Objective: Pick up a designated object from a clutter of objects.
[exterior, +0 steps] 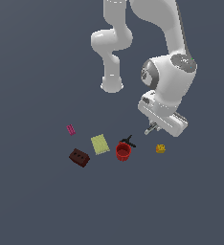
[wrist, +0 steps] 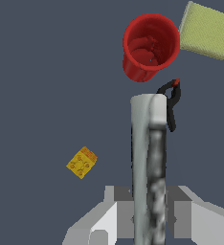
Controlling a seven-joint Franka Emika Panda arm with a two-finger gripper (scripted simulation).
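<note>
Where the exterior view takes in the whole scene, a glossy white jointed robot arm [exterior: 169, 72] bends down over a flat, matte, dark slate-blue floor [exterior: 37, 201] with no walls or furniture visible. Its gripper [exterior: 151, 129] hangs above the floor, and a small grey stub protrudes from beneath it; at this scale the jaws cannot be read. Scattered items lie below: a small pink ridged piece [exterior: 71, 129], a flat yellow-green rectangular pad [exterior: 100, 144], a dark brown brick [exterior: 79, 157], an upright red cup [exterior: 124, 151] with a black forked clamp [exterior: 128, 140] just beside it, and a small yellow studded block [exterior: 160, 149] lying apart, toward the exterior view's right.

From the wrist view, the slender grey-white cylindrical stick [wrist: 149, 167] appears close up, smooth and pale on one flank, mottled dark grey along the other. It stands lengthwise between the grey finger blocks, which close against its base, so the gripper [wrist: 150, 215] grips it clear of the floor. Beyond its tip lie the hollow red cup [wrist: 150, 45], the clamp [wrist: 171, 103] with a red-tipped end, a corner of the textured pad [wrist: 207, 31], and the yellow block [wrist: 82, 162], its studs resolved only here.
</note>
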